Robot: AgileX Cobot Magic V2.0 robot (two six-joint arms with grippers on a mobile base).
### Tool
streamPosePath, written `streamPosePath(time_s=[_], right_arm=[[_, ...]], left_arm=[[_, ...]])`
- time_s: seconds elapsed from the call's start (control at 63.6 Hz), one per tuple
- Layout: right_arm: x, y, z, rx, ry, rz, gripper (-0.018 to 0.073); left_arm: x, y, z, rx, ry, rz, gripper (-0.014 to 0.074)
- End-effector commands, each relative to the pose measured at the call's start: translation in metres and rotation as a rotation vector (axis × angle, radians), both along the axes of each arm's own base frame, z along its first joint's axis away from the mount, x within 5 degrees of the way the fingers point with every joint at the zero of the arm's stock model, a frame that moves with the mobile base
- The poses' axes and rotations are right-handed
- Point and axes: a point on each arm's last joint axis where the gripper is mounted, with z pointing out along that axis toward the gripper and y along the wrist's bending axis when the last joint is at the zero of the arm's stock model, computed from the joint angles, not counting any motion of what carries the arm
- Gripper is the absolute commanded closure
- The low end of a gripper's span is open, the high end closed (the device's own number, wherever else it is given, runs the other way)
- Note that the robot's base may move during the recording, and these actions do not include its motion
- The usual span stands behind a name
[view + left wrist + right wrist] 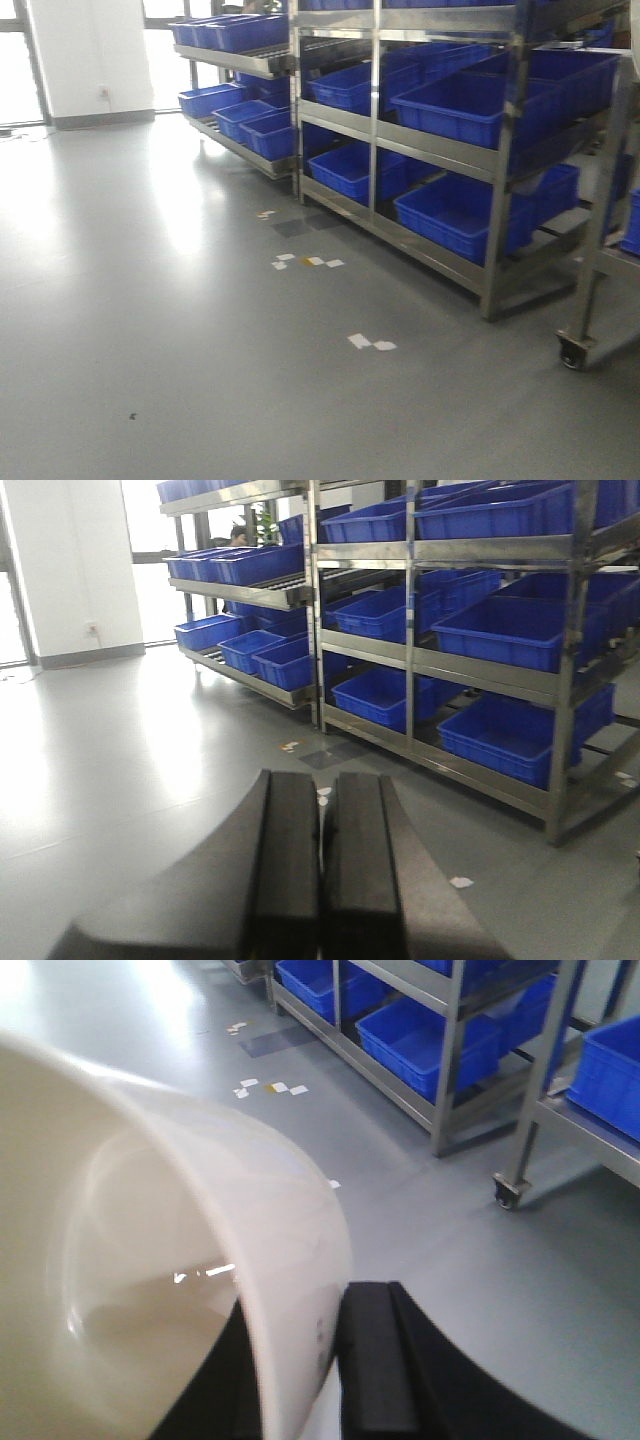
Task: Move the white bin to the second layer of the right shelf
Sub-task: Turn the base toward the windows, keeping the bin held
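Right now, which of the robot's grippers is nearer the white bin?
The right. The right gripper clamps the wall of the white bin; the left gripper is shut on nothing, with no bin in its view.

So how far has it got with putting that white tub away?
Picked up: the right gripper is clamped on the wall of the white bin. In hand: carrying it; the left gripper is shut, empty. Left: reach the steel shelving of blue crates across the floor and set it on the second layer.
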Motion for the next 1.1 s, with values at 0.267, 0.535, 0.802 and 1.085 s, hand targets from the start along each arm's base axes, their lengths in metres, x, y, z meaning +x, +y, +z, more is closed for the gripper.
streamPosePath(time_s=[0.267, 0.535, 0.802, 1.085], right_arm=[[0.0012, -0.0002, 0.0189, 0.0, -0.135, -0.001, 0.0503], [0.0012, -0.0002, 0.0189, 0.0, -0.135, -0.001, 0.0503], [0.0012, -0.0002, 0.0189, 0.0, -0.135, -0.001, 0.0503], [0.0012, -0.0002, 0.0189, 0.0, -0.135, -0.001, 0.0503]], left_arm=[[-0.0002, 0.0005, -0.0027, -0.023, -0.064, 0.002, 0.0512], [-0.0002, 0.0005, -0.0027, -0.023, -0.064, 0.002, 0.0512], [-0.0002, 0.0005, -0.0027, -0.023, -0.064, 0.002, 0.0512], [-0.0002, 0.0005, -0.0027, -0.023, -0.064, 0.002, 0.0512]])
